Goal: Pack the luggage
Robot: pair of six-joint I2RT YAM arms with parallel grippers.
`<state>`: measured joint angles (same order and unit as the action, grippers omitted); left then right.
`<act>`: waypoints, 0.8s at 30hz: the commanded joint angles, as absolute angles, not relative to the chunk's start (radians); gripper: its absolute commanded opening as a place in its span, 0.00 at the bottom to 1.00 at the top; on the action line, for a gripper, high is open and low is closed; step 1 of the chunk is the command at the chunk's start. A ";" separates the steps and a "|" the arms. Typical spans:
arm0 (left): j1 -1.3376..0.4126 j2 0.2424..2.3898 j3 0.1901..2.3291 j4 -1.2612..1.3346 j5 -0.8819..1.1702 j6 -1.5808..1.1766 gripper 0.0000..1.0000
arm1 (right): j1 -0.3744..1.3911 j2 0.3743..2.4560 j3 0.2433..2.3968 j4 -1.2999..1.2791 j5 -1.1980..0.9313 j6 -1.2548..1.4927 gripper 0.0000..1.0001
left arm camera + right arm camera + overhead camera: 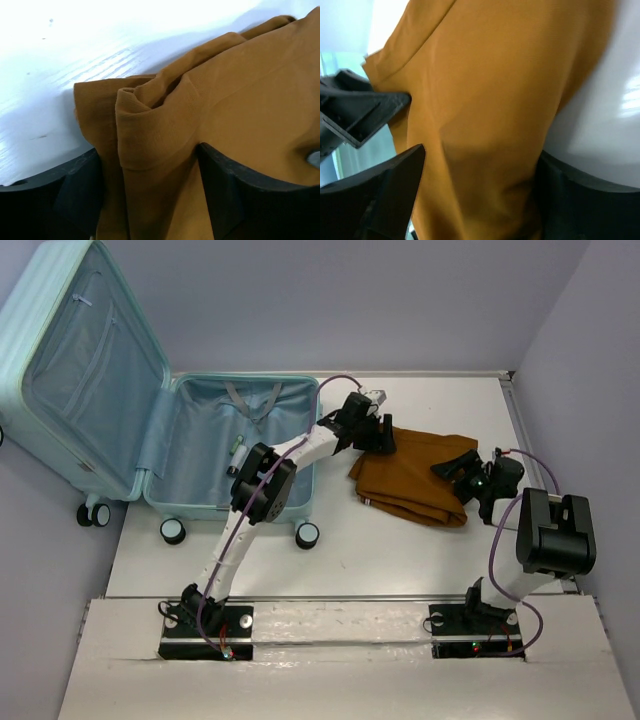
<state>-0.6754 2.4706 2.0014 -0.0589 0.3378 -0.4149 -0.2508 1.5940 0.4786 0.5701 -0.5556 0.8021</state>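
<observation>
We found the left gripper (372,436) and right gripper (463,472) each closing on the ochre garment (412,488), not yet holding it. Next called for a joint lift into the open luggage (200,462).

Flat white tabletop (400,560) fills the middle, softly lit. Behind it, a plain pale lavender-grey back wall (380,300); a matching side wall (590,350) closes in on the right. Along the near edge, a white painted board (340,680) with a thin metal strip (340,643). In the left wrist view, glare washes the tabletop — nearly pure white.
</observation>
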 commanded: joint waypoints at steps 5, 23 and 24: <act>-0.749 2.482 1.849 -0.016 0.552 -0.512 0.34 | -0.140 1.681 0.479 0.632 -0.667 0.913 0.51; -0.735 2.056 1.740 0.106 0.606 -0.566 0.06 | -0.104 1.329 0.615 0.589 -0.738 1.006 0.07; -0.729 2.034 1.747 0.101 0.607 -0.569 0.06 | -0.085 1.303 0.668 0.563 -0.727 1.003 0.07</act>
<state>-0.6727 2.2120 1.7206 0.0628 0.4145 -0.5106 -0.1474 1.3945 0.5041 0.5488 -0.6918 0.9653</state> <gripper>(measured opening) 0.299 0.233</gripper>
